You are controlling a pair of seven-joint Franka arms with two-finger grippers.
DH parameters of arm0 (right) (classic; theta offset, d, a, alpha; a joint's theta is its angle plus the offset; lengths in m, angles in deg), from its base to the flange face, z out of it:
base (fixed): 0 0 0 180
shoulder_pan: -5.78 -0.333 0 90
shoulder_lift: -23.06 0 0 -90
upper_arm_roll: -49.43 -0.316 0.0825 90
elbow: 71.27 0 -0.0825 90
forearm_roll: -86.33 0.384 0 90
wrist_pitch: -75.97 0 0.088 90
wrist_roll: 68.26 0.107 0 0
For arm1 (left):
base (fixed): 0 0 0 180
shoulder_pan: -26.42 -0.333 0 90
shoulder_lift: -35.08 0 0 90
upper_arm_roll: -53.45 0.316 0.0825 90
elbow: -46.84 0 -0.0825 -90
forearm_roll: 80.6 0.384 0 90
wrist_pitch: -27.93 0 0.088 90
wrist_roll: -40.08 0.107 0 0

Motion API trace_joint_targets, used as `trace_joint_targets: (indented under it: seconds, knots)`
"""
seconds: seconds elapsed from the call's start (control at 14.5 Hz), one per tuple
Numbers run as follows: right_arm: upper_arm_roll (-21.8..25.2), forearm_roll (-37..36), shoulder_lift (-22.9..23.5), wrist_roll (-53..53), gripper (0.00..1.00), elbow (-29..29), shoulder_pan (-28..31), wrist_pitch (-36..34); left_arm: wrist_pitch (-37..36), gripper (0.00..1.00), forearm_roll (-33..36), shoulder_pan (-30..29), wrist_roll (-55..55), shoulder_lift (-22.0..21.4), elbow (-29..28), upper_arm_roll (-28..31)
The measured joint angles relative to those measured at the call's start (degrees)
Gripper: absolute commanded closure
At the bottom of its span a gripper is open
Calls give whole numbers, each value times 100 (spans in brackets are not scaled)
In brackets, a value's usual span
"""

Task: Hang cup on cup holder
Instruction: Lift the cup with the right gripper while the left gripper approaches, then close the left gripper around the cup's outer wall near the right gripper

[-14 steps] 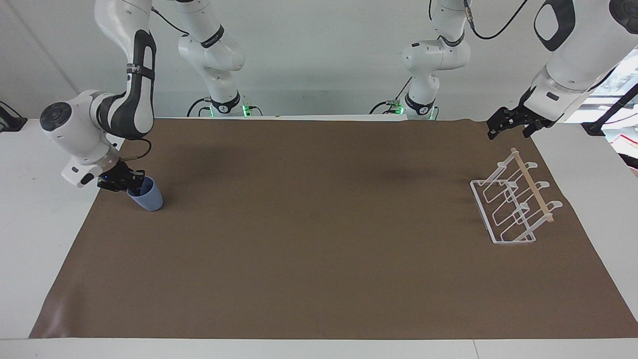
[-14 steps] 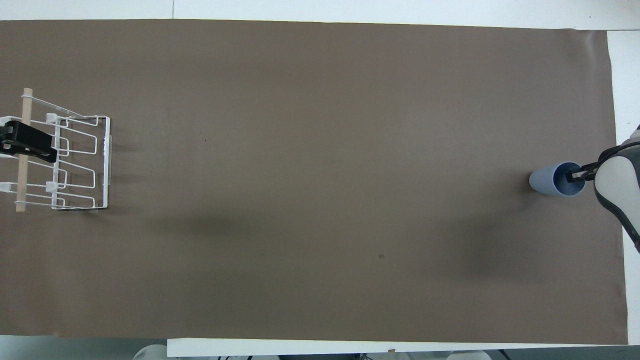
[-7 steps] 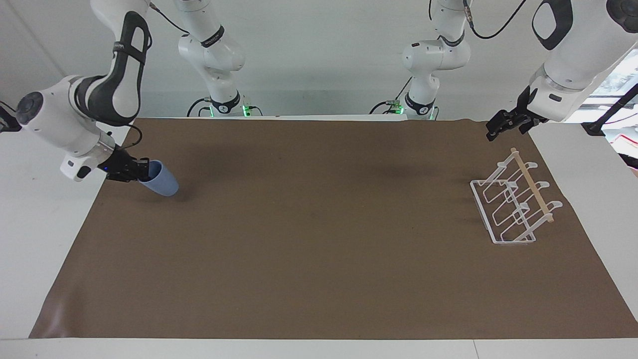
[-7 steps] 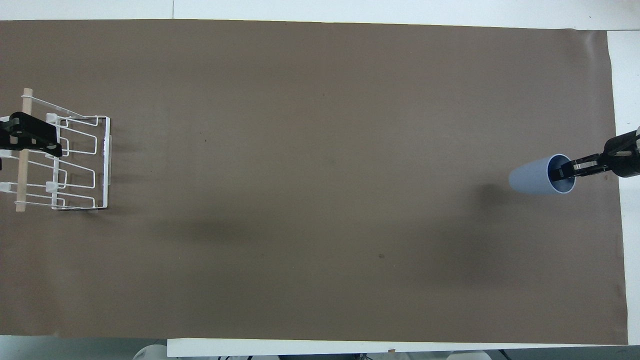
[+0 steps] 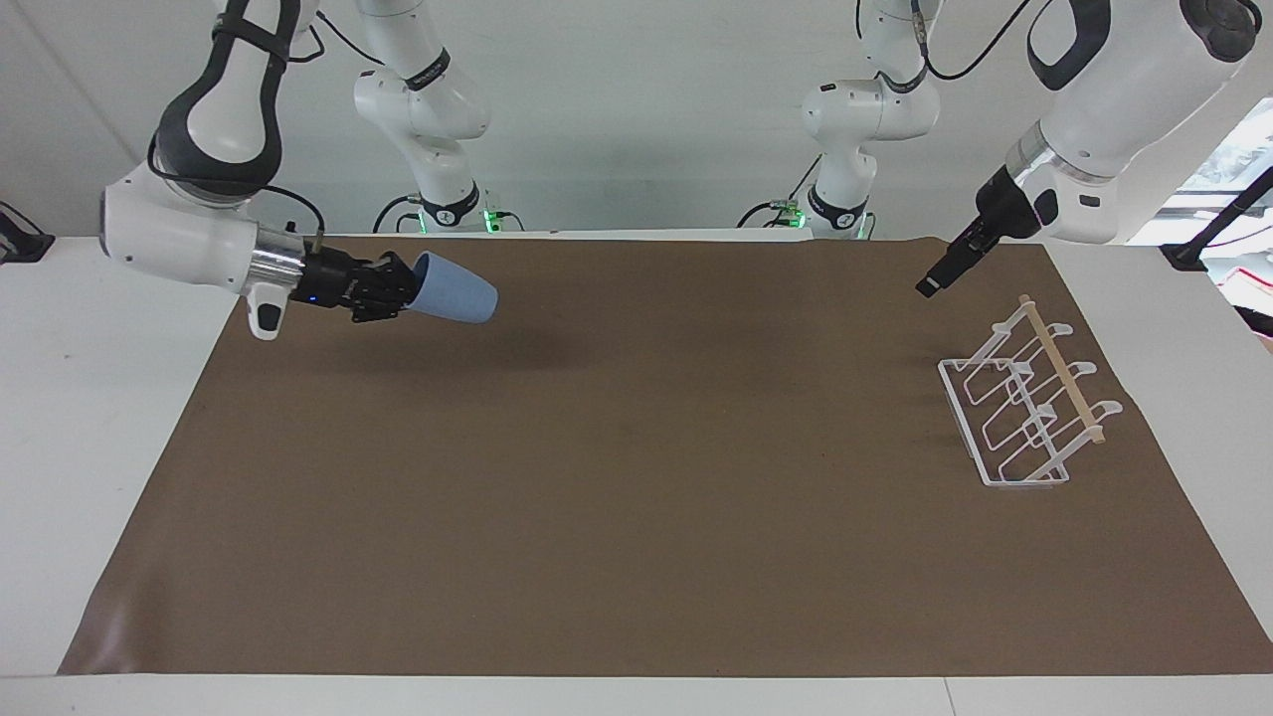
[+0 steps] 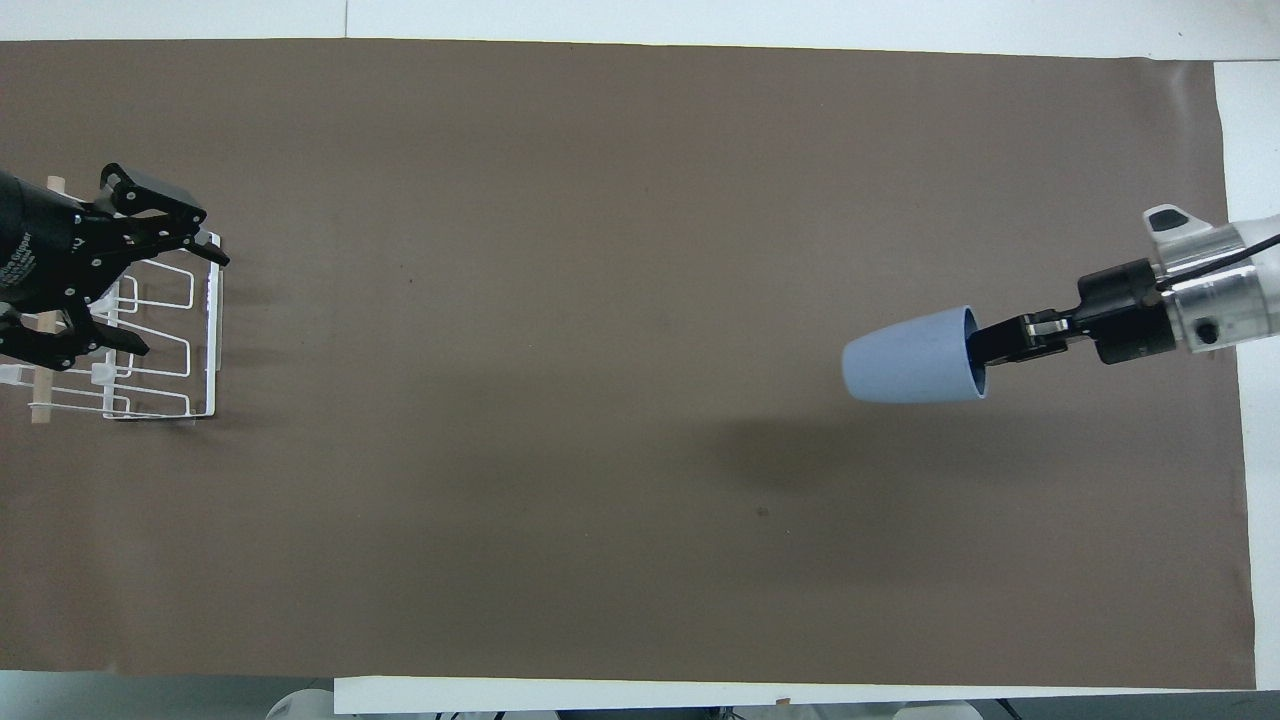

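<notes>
Right pincer (image 5: pixel 403 288) is clamped on the rim of the cup (image 5: pixel 454 288), one finger inside the mouth, holding it on its side in the air at upper left of the facing frame, clear of the tabletop (image 5: pixel 636 517). Left pincer (image 6: pixel 165 275) hangs with jaws wide and empty over the cup holder (image 5: pixel 1024 408) at right of that frame. Pickup done; carry across and hanging not yet done, all prongs bare.
</notes>
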Motion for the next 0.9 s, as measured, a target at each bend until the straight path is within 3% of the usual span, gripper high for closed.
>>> trace_joint_targets:
  seconds: [0.14, 0.62, 0.76, 0.9]
  knots:
    - [-8, 552, -42, 380, 98, 122, -488, 220, 157, 0, -138, 355, -950, -4, 0, -13]
    - [-26, 1807, -77, 1268, 98, 222, -2350, 2410, 1304, 0, -620, 1518, -3631, -8, 77, -47]
    - [-28, 2153, -77, 1366, 98, 243, -2755, 2925, 1491, 1, -709, 1819, -4485, -9, 16, -59]
    - [-29, 2346, -77, 1421, 97, 254, -2958, 3134, 1587, 1, -1217, 1951, -5005, -24, -127, -72]
